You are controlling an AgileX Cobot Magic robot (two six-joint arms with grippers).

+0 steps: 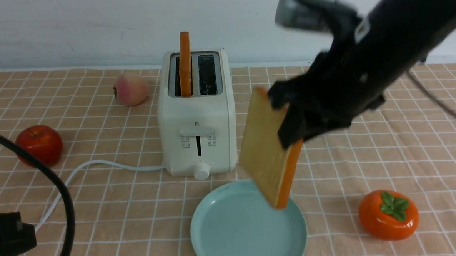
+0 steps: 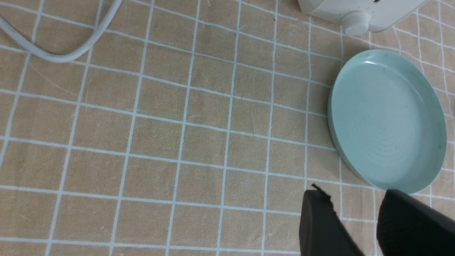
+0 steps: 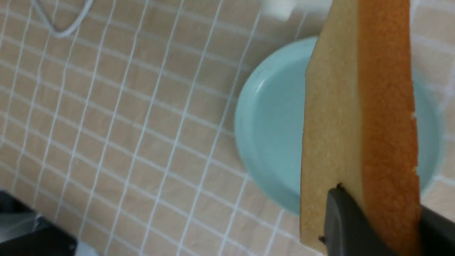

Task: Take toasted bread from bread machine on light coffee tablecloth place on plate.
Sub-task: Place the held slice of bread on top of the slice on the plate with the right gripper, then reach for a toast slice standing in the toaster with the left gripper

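Halfway, I judge: my right end effector (image 1: 285, 116) pinches one toast slice (image 1: 269, 153) above the bare plate (image 1: 251, 227); beyond it, another slice (image 1: 185, 64) awaits in the toaster (image 1: 196, 118).

Across the top of the front view, you face a plain, pale wall (image 1: 93, 30) with a cool, faintly blue-grey cast and a few faint marks at the upper left. Below it, you see the covered tabletop (image 1: 113, 225) reach back to the wall's foot, its far edge sitting slightly lower at the right of the frame than at the left. The light on your scene is even and soft.
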